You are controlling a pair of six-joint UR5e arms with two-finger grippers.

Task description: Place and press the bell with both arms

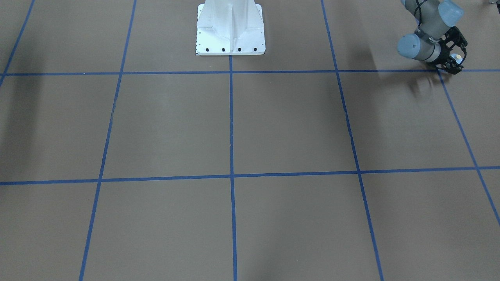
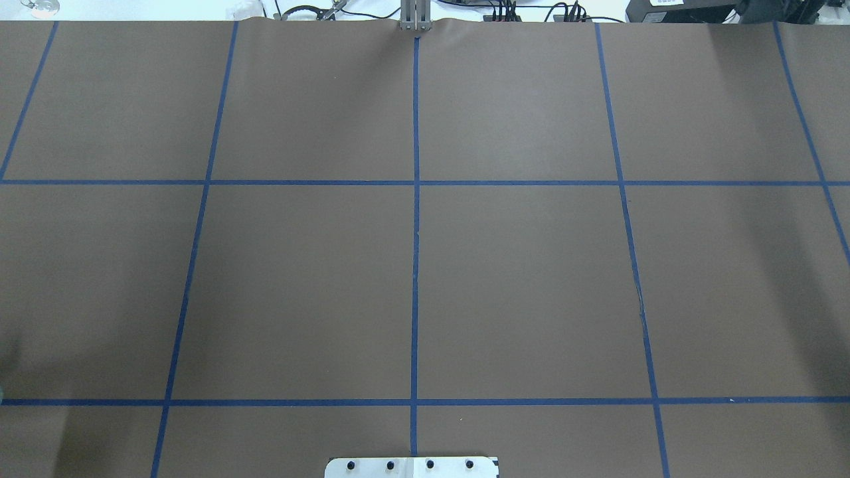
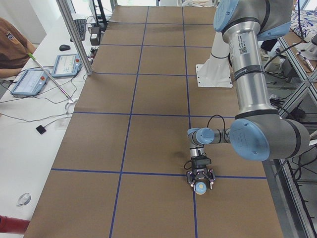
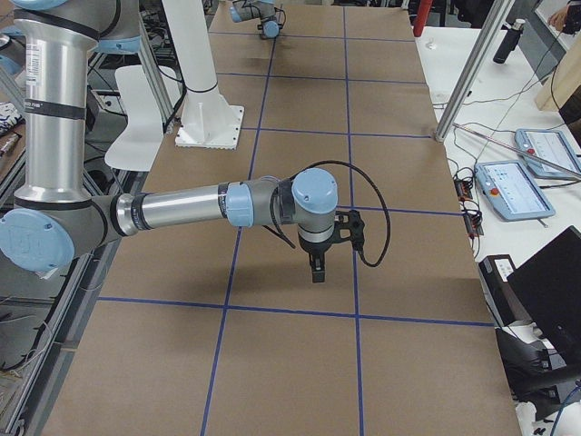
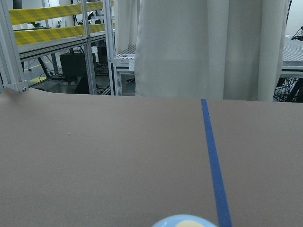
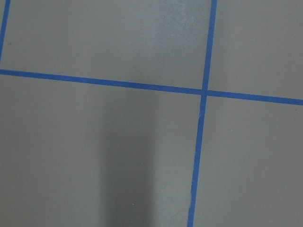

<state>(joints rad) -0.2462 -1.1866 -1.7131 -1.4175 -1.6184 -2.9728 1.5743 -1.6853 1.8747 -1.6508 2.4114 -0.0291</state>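
The bell (image 1: 458,58) is light blue with a cream button. It sits between the fingers of my left gripper (image 1: 455,62), low over the brown table at the robot's far left, near a blue tape crossing. The exterior left view shows the same gripper (image 3: 200,182) lying level, open around the bell (image 3: 200,188). The bell's top (image 5: 184,221) peeks in at the bottom edge of the left wrist view. My right gripper (image 4: 318,269) points straight down above the table near a tape line. It shows only in the exterior right view, so I cannot tell its state.
The white bolted pedestal (image 1: 230,31) stands at the table's robot side. Blue tape lines (image 2: 416,199) divide the brown table into squares. Tablets (image 3: 29,82) and cables lie on a white bench beyond an aluminium post (image 3: 74,34).
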